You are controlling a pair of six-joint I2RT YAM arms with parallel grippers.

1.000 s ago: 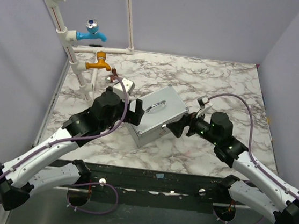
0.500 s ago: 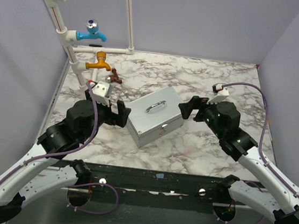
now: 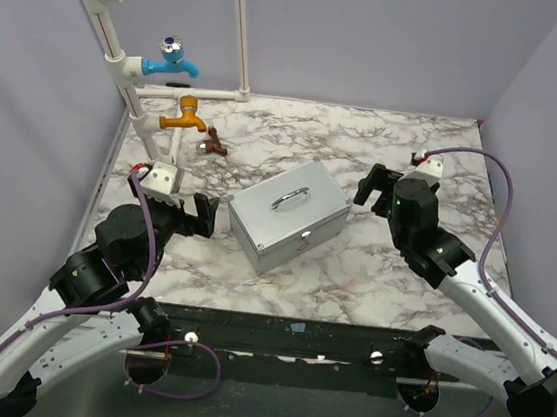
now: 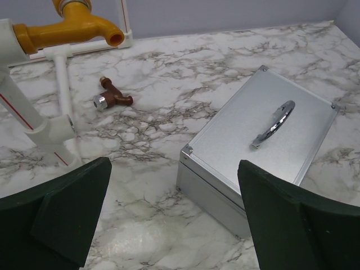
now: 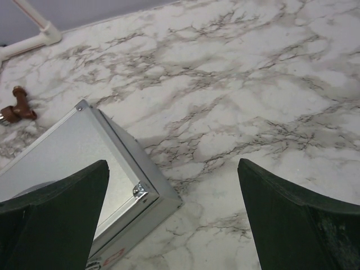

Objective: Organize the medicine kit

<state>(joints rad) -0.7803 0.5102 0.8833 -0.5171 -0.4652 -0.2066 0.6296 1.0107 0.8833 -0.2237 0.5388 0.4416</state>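
The medicine kit [image 3: 288, 217] is a grey metal box lying shut on the marble table, its silver handle [image 3: 292, 201] on top and its latch [image 3: 305, 240] facing the near edge. My left gripper [image 3: 202, 217] hangs open just left of the box, apart from it, with nothing between its fingers. In the left wrist view the kit [image 4: 264, 129] lies ahead to the right of the left gripper [image 4: 173, 169]. My right gripper [image 3: 369, 187] is open off the box's right end. Its wrist view shows the kit's corner [image 5: 67, 157] at lower left of the right gripper [image 5: 171, 166].
A white pipe frame [image 3: 132, 81] stands at the back left with a blue tap [image 3: 172, 60] and an orange tap [image 3: 185, 114]. A small brown valve piece [image 3: 212, 145] lies on the table beneath them. Purple walls close three sides.
Both arms have drawn back from the kit's two ends: the left one up and to the left, the right one up and to the right. The box has stayed put.
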